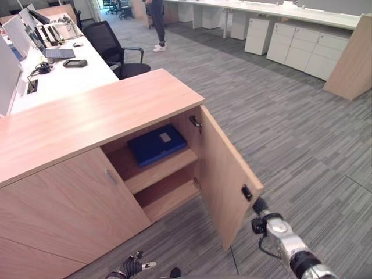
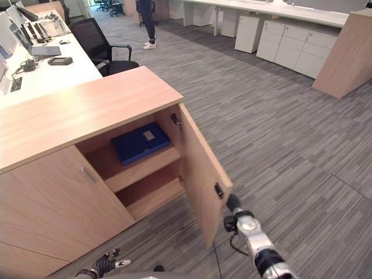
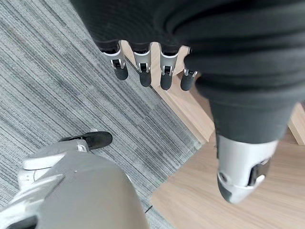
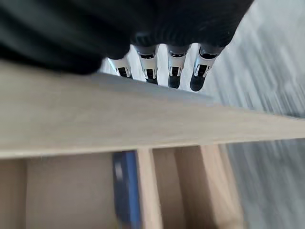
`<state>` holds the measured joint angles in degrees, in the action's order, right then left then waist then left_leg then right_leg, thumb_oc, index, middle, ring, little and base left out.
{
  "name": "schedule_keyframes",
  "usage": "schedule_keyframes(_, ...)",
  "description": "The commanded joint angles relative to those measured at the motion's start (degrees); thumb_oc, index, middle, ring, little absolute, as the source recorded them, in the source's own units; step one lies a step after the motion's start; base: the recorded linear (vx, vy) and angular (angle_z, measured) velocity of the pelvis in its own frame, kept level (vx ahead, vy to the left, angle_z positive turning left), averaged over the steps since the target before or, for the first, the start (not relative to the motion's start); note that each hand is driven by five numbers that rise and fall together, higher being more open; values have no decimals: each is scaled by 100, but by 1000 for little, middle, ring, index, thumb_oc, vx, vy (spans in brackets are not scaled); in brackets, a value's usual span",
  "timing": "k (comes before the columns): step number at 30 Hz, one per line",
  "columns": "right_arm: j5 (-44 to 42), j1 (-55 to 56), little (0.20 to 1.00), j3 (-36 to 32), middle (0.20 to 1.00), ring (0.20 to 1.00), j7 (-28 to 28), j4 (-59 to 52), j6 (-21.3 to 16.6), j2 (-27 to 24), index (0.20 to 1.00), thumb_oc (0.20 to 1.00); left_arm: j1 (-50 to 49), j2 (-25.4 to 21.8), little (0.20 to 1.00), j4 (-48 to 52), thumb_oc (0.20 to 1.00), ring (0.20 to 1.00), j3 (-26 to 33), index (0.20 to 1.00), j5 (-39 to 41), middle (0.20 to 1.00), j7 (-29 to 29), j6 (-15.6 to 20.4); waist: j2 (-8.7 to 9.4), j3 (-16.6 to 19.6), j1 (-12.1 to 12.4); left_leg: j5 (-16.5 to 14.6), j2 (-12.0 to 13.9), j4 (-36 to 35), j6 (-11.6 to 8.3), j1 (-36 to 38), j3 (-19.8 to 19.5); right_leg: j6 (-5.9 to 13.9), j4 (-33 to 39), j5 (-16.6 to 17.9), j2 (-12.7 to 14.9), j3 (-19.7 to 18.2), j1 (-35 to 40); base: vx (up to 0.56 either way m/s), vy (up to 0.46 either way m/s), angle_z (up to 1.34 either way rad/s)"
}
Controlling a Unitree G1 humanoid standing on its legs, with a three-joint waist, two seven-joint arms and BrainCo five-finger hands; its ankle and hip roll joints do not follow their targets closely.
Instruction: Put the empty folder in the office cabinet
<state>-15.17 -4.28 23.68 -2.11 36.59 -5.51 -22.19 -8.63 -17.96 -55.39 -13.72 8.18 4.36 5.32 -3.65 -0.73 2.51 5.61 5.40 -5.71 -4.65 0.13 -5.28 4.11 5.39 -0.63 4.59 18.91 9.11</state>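
right hand [image 1: 260, 206] is touching the outer face of the open cabinet door [image 1: 224, 168]; in the right eye view the blue folder [image 2: 141, 141] is lying flat on the upper shelf [image 2: 145, 167], likely light and stiff. both wrist views are showing straight, empty fingers, left hand [image 3: 143, 67] idling.

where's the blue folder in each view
Left eye view: blue folder flat on the upper shelf, picture centre.
Right eye view: same shelf, left of centre.
Left wrist view: not in it.
Right wrist view: blue strip past the door's edge.
Shared landmark: open cabinet door.
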Motion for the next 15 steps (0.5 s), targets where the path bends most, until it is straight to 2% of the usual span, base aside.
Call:
schedule_keyframes(1,531,-196,1000,120,1000,1000,-329,221,77,239,1000,1000,532,-196,1000,-380,1000,1000,157,1000,-181,1000,-143,157,348,-452,161,-505,79,167,-243,356,226,437,-142,-209,474,-250,78,-20,-37,0)
schedule_keyframes(6,387,-94,1000,353,1000,1000,-519,61,87,408,1000,1000,623,-164,1000,-575,1000,1000,170,1000,-225,1000,-216,154,350,-464,162,-466,131,172,-286,339,208,413,-126,-224,430,-239,59,-17,-34,0)
schedule_keyframes(9,242,-421,1000,746,1000,1000,-653,-165,63,489,1000,1000,698,-175,1000,-576,1000,1000,191,1000,-162,1000,-285,175,354,-581,307,-366,185,215,-363,174,151,403,-69,-216,401,-240,-24,-79,-45,2)
schedule_keyframes(11,52,-686,1000,921,1000,1000,-661,-226,11,597,1000,1000,732,-171,1000,-568,1000,1000,223,1000,-73,1000,-325,193,394,-685,409,-412,198,605,-400,-94,142,399,-45,-190,418,-243,-73,-117,-28,14)
schedule_keyframes(12,-85,-880,1000,976,1000,1000,-608,-286,-15,615,1000,1000,812,-168,1000,-542,1000,1000,186,1000,-2,1000,-371,198,440,-810,461,-437,179,1084,-453,-398,274,389,-40,-161,481,-153,-87,-181,22,40)
schedule_keyframes(13,-234,-1078,1000,1010,1000,1000,-584,-421,-51,561,1000,1000,902,-134,1000,-477,1000,1000,139,1000,-10,1000,-397,188,494,-850,393,-419,400,1580,-454,-654,1065,382,-39,-189,540,99,-51,-165,38,57)
schedule_keyframes(15,-293,-1272,1000,982,1000,1000,-521,-413,-5,569,1000,1000,886,-136,1000,-398,1000,1000,149,1000,-63,1000,-343,156,560,-834,346,-523,707,2024,-355,-715,2047,345,-40,-246,573,349,19,-82,25,95)
